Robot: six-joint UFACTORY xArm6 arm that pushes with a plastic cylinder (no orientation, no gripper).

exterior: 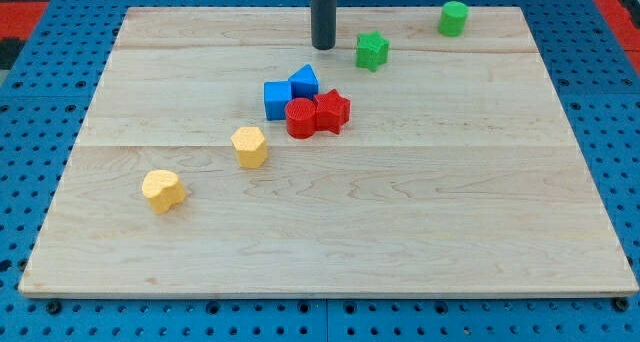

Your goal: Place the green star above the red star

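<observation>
Now my tip [323,46] stands left of green star [372,51], above blue blocks [290,90].

My tip [323,47] ends a plain dark rod (near black, faintly glossy). It is straight, cylindrical and unmarked.

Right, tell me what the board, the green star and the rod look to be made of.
Board: pale wood, matte, going by the grain lines and plank seams. Green star: probably plastic, solid colour with a dull sheen; possibly 3D-printed, though no layers are visible. Rod: dark, smooth, likely metal or plastic; my tip sits left of the green star.
</observation>
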